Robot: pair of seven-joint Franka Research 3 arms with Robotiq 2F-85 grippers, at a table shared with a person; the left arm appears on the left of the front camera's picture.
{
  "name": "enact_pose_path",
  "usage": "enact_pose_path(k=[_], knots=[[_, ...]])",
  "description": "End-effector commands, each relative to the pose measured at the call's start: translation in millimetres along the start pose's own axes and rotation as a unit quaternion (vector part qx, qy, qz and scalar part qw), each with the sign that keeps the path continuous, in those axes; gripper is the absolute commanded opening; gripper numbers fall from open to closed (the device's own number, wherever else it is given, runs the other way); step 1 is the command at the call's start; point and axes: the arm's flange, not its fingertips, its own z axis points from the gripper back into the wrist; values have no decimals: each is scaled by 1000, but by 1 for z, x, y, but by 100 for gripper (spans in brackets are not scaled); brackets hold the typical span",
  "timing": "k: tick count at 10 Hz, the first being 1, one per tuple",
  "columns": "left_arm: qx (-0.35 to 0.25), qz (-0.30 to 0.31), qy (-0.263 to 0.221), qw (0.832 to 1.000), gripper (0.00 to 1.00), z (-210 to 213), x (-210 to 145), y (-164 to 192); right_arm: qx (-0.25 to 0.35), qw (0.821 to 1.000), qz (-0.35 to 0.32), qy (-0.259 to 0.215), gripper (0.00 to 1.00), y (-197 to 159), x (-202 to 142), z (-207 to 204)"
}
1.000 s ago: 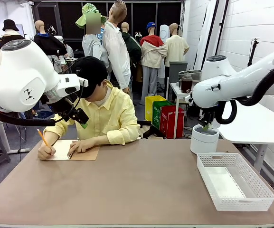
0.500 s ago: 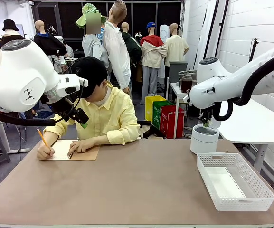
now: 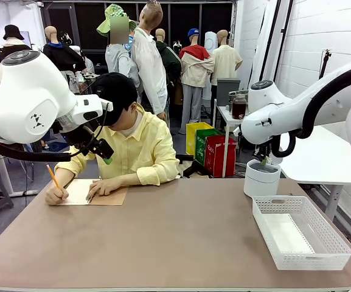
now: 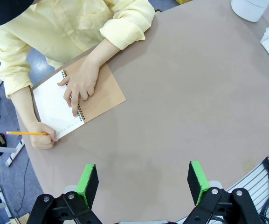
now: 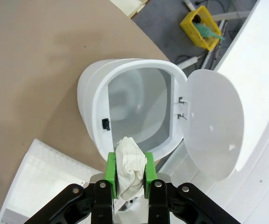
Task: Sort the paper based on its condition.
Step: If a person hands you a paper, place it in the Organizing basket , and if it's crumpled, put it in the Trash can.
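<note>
- Paper [image 5: 129, 165]: one crumpled white wad, pinched between the green pads [image 5: 110, 167] of the right gripper [image 5: 129, 164]. The jaws are narrow around it, and most of the wad bulges out past the pads.
- Location: held in the air above the white bin [image 5: 90, 100], which stands at the far right corner of the tabletop [image 3: 181, 237]. The bin's hinged lid [image 5: 213, 126] is swung fully open to one side.
- Hazard, alignment: in the right wrist view the wad sits over the bin's near rim, not over the middle of the mouth. Let go from here, it may clip the rim and tumble onto the tabletop. It may also land in the white basket [image 3: 309, 258] along the right edge, which is probably meant for sheets in the other condition.
- Hazard, release: the wad is light and springy. It may cling to one pad as the jaws part, then drop late and off target.
- Hazard, contact: a careless descent could knock the rim or the open lid and shift the bin toward the table's edge.
- Left gripper [image 4: 142, 179]: jaws wide, holding nothing, high over the tabletop.
- Hazard, person: at the far left corner a hand [image 4: 80, 86] rests on a notebook [image 4: 101, 91] while the other writes with a pencil [image 4: 24, 133]. Only a drop toward that corner would endanger them.
</note>
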Motion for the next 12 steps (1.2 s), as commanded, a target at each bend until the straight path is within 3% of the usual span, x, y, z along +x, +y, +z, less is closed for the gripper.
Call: enact_pose_path(k=[1, 7, 8, 9, 12], knots=[[1, -3, 0, 1000, 100, 0, -1, 1, -22, 1000, -4, -1, 27, -10, 8, -11], [1, -3, 0, 1000, 100, 0, -1, 1, -33, 999, 8, 0, 27, -17, 21, -31], [1, -3, 0, 1000, 100, 0, -1, 1, -30, 1000, 6, 1, 31, -19, 22, -34], [1, -3, 0, 1000, 100, 0, -1, 1, -29, 1000, 4, 3, 41, -19, 23, -36], [1, -3, 0, 1000, 100, 0, -1, 1, -29, 1000, 1, 5, 98, -21, 23, -33]])
